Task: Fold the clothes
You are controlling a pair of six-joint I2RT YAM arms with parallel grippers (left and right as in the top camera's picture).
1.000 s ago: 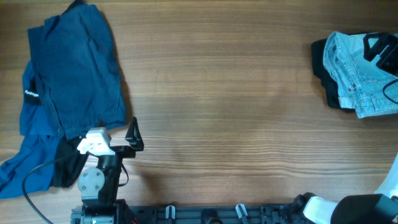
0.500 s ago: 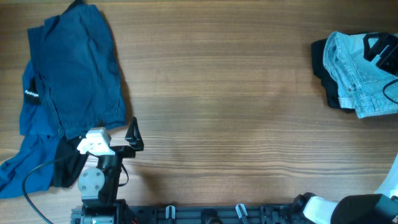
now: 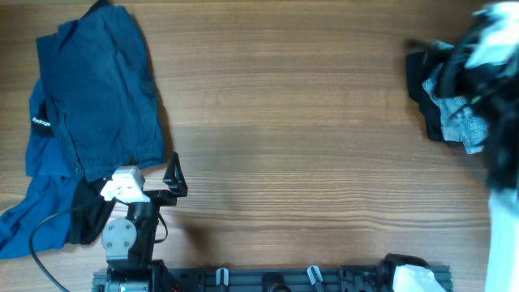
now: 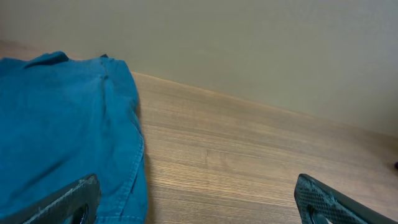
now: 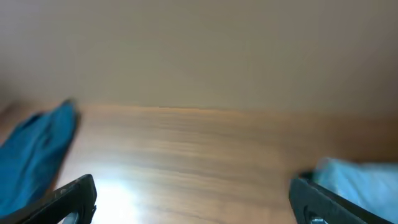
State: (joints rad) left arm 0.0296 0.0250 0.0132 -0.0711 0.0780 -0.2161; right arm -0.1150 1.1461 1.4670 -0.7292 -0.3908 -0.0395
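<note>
The light blue denim shorts (image 3: 464, 123) lie crumpled at the table's far right on top of a black garment (image 3: 420, 79). My right arm is a motion blur over them, and its gripper (image 3: 461, 58) cannot be made out sharply from overhead. In the right wrist view the gripper (image 5: 193, 199) is wide open and empty above bare wood, with a corner of the shorts (image 5: 357, 174) by its right finger. My left gripper (image 3: 174, 173) is open and empty at the front left; in the left wrist view its jaws (image 4: 199, 205) are spread wide.
A dark navy garment (image 3: 93, 89) is spread at the back left and also shows in the left wrist view (image 4: 62, 130). More blue and black cloth (image 3: 49, 215) trails beside the left arm's base. Bare wooden table (image 3: 292, 138) lies between the two piles.
My right arm has swung fast from the right edge up over the denim shorts, now blurred and covering much of them. The left arm and the navy garment have not moved.
</note>
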